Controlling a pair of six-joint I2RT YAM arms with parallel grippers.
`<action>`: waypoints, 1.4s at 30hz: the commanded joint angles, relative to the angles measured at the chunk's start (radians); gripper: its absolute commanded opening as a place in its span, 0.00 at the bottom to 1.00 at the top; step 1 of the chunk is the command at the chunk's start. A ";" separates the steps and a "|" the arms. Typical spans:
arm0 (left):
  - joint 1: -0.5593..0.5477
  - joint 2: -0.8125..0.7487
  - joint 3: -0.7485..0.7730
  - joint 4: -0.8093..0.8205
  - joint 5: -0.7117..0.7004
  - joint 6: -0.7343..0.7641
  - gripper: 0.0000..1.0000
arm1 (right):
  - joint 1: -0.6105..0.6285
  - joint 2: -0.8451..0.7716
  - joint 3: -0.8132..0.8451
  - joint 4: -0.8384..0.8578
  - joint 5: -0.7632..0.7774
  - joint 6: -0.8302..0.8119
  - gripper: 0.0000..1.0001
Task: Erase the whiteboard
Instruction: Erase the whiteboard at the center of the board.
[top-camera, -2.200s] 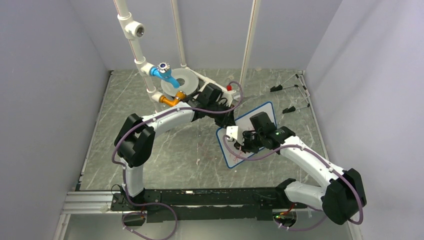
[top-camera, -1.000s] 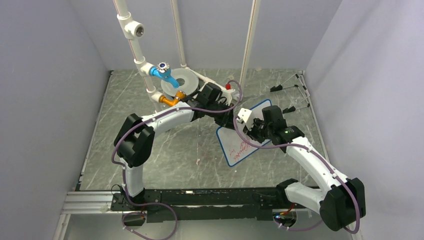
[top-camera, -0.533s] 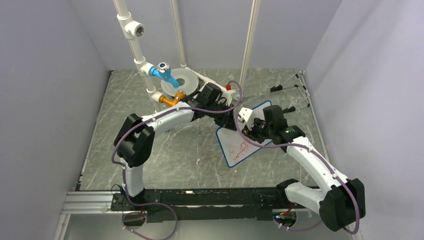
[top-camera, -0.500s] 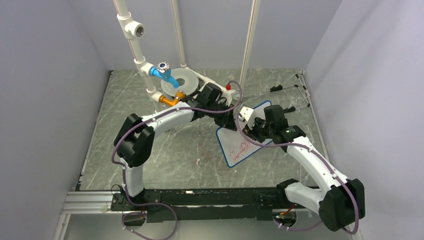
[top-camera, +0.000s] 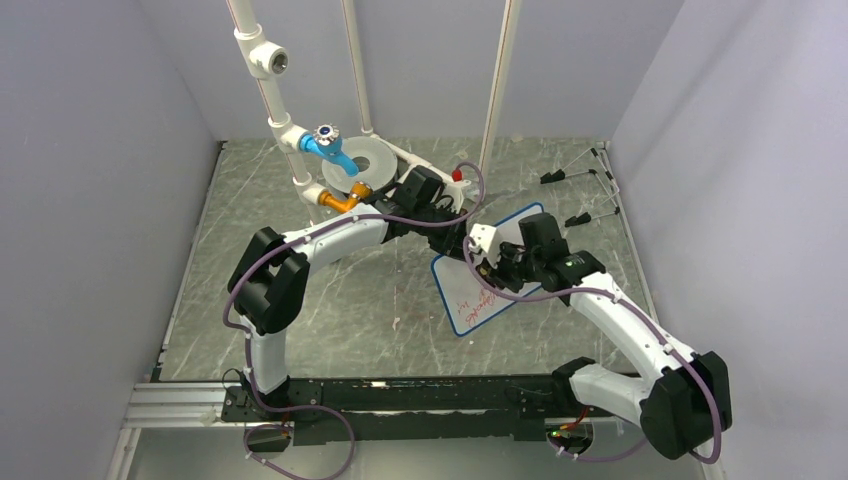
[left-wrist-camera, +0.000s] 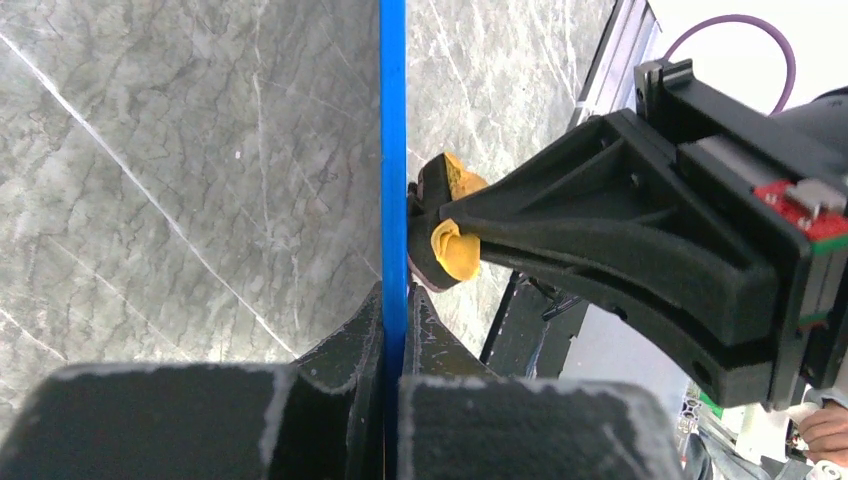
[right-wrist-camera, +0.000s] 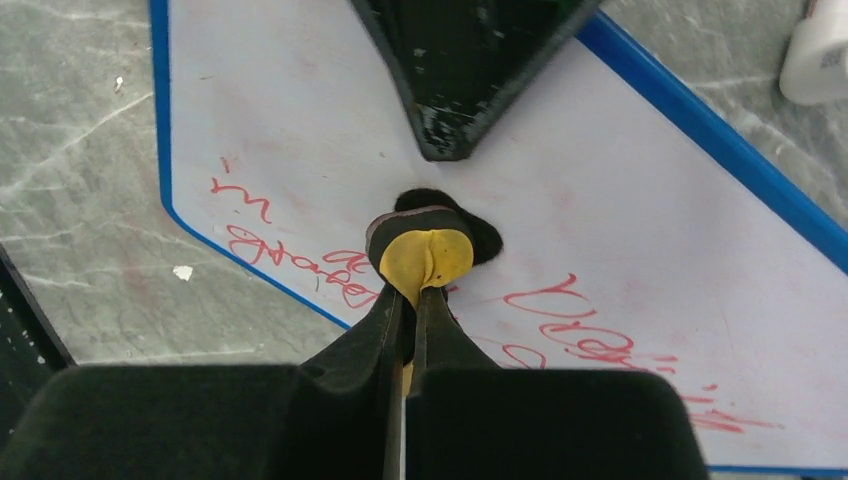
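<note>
1. two grippers, both closed: your left gripper (left-wrist-camera: 393, 310) is clamped on the blue rim of the whiteboard (right-wrist-camera: 300, 130), and your right gripper (right-wrist-camera: 410, 300) is pinched tight on a small yellow-and-black eraser pad (right-wrist-camera: 425, 250)
2. the whiteboard sits right of centre on the grey table (top-camera: 300, 300), between the two wrists, gripped at its far-left edge; you cannot tell from these views how far it is tilted or raised off the table
3. over the last second your right gripper has slid back from the far-right part of the board toward the middle, and the eraser pad now presses on the face just in front of the left gripper's tip; the left arm has not shifted
4. the far part of the face now looks wiped, with only faint pink smears, while red handwriting (right-wrist-camera: 300, 262) remains on both sides of the pad, along the edge nearer the right arm
5. this reads as mid-task: the stroke has cleared one area and seems to be coming back for the rest, so your next passes likely need to run over those near lines while the left gripper keeps the board steady
</note>
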 joint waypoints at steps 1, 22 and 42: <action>-0.022 -0.058 0.010 0.064 0.125 0.014 0.00 | -0.062 -0.004 0.029 0.148 0.125 0.080 0.00; -0.023 -0.063 0.005 0.055 0.112 0.020 0.00 | -0.114 -0.024 0.022 0.201 0.226 0.123 0.00; -0.022 -0.062 0.013 0.040 0.108 0.031 0.00 | -0.028 0.030 0.013 0.120 0.170 0.033 0.00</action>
